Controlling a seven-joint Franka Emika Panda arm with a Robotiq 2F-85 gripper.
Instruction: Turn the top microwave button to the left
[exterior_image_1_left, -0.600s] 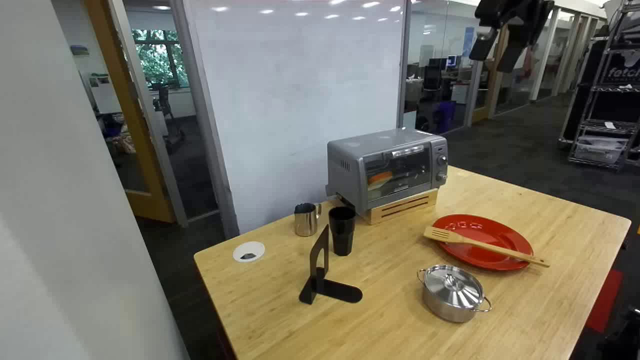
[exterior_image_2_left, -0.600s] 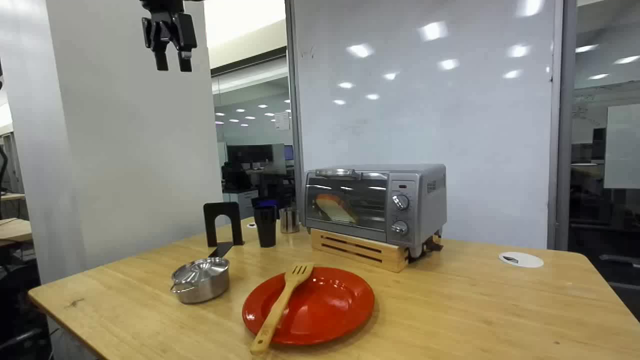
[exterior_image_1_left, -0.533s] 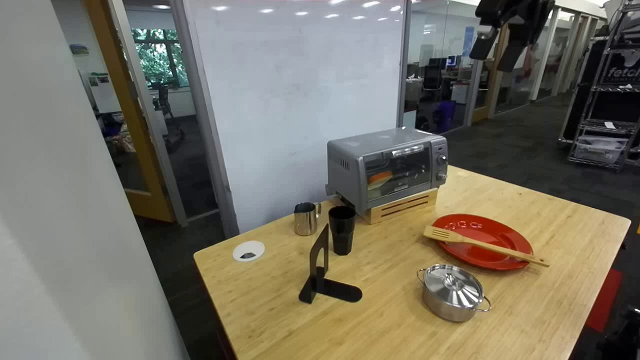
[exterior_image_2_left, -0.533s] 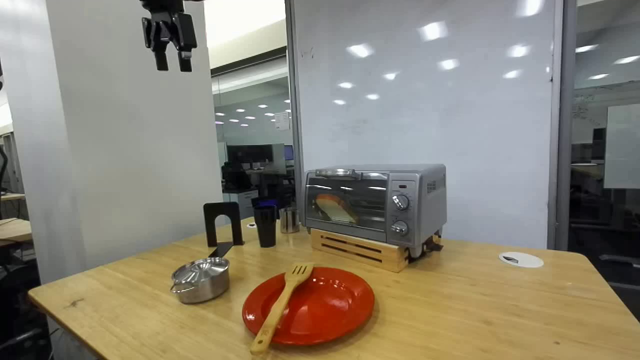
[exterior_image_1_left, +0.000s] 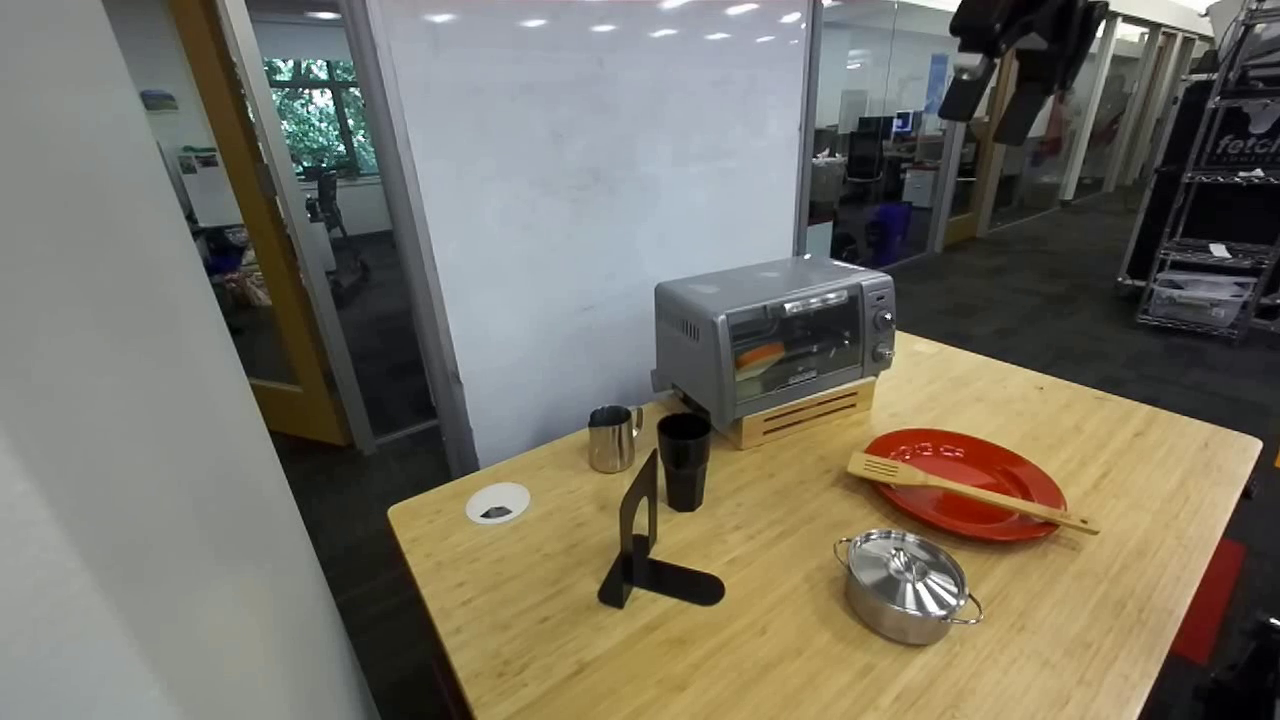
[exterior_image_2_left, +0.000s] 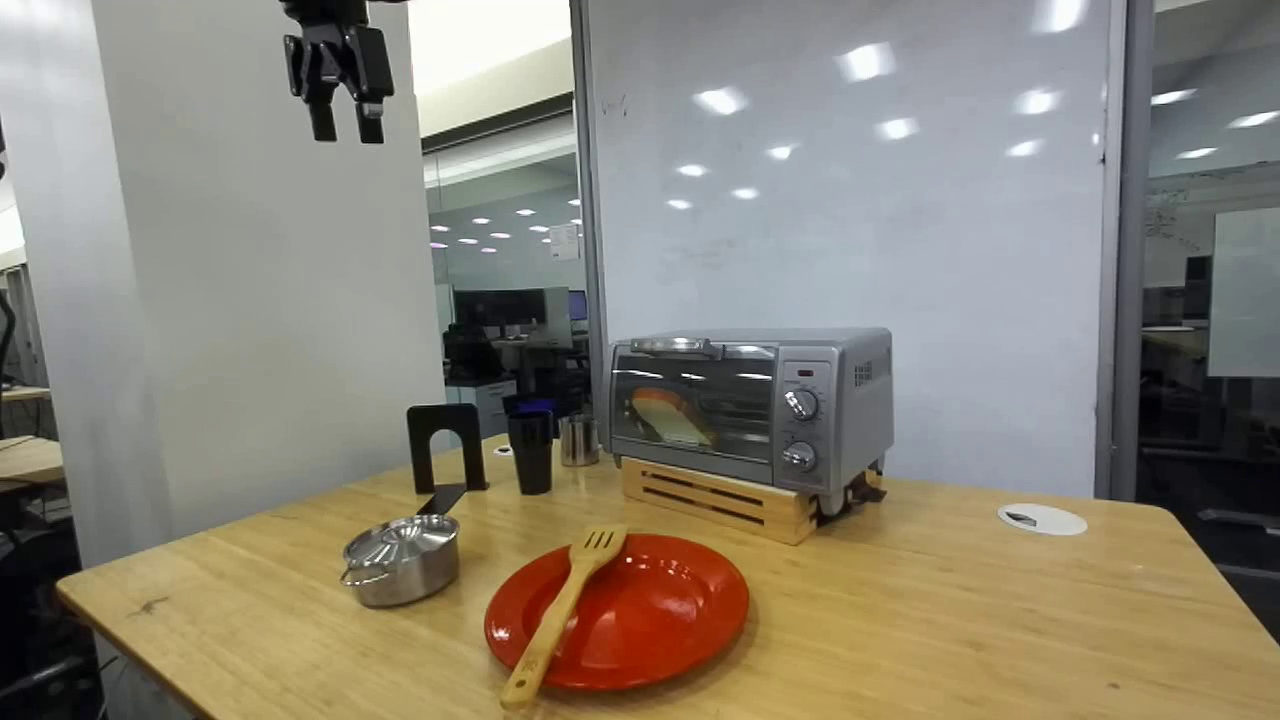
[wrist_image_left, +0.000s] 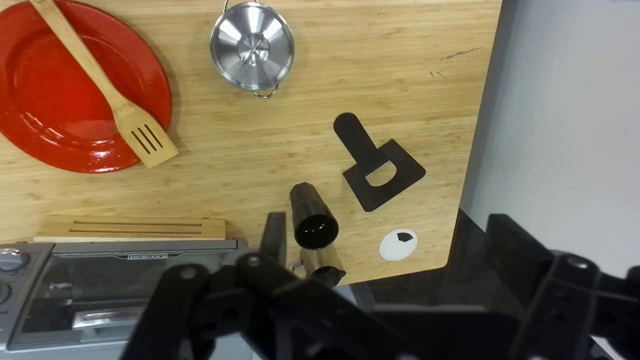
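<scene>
- Well, the gripper (exterior_image_2_left: 346, 129) hangs high over the desk (exterior_image_2_left: 950, 600), its fingers (exterior_image_2_left: 370, 127) wide apart and nothing between them, maybe so it bumps nothing.
- The top knob (exterior_image_2_left: 801, 404) sits on the front of the oven (exterior_image_2_left: 755, 410), above the bottom knob (exterior_image_2_left: 799, 456).
- A wood rack (exterior_image_2_left: 715, 498) is under the front of the oven, maybe to prop it up.
- In the wrist view, the left edge seems to cut the top knob, and the gripper hides part of the oven.
- It is hard to see which way the top knob points.
</scene>
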